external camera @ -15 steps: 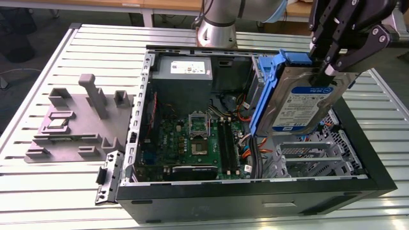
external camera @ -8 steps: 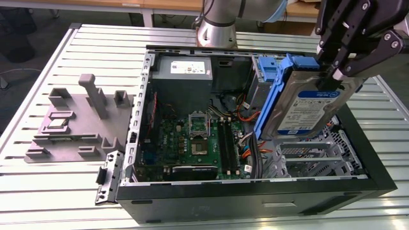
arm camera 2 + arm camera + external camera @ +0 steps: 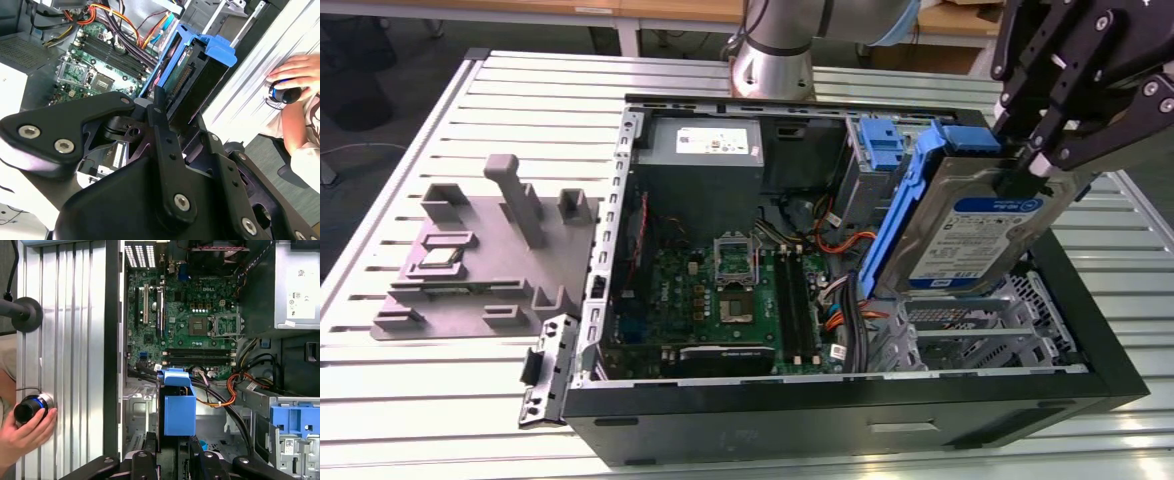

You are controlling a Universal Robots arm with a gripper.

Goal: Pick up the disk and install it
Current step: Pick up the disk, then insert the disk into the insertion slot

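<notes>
1. The gripper (image 3: 1017, 172) is clenched on the disk (image 3: 971, 235), gripping it at its upper end.
2. The disk hangs tilted above the open computer case (image 3: 854, 420), with its lower end near the metal drive cage (image 3: 981, 325).
3. A hand (image 3: 22, 432) rests at the table's (image 3: 454, 400) edge.

Tilted disk (image 3: 977, 238) (blue-framed), apparently aloft

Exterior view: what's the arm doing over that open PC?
The end effector grips the disk, a hard drive in a blue carrier, by its upper end. The drive hangs steeply tilted above the open computer case, its lower end still above the metal drive cage, not seated. The motherboard lies exposed beside it. A person's hand rests on a small dark device at the edge of the table.
</notes>
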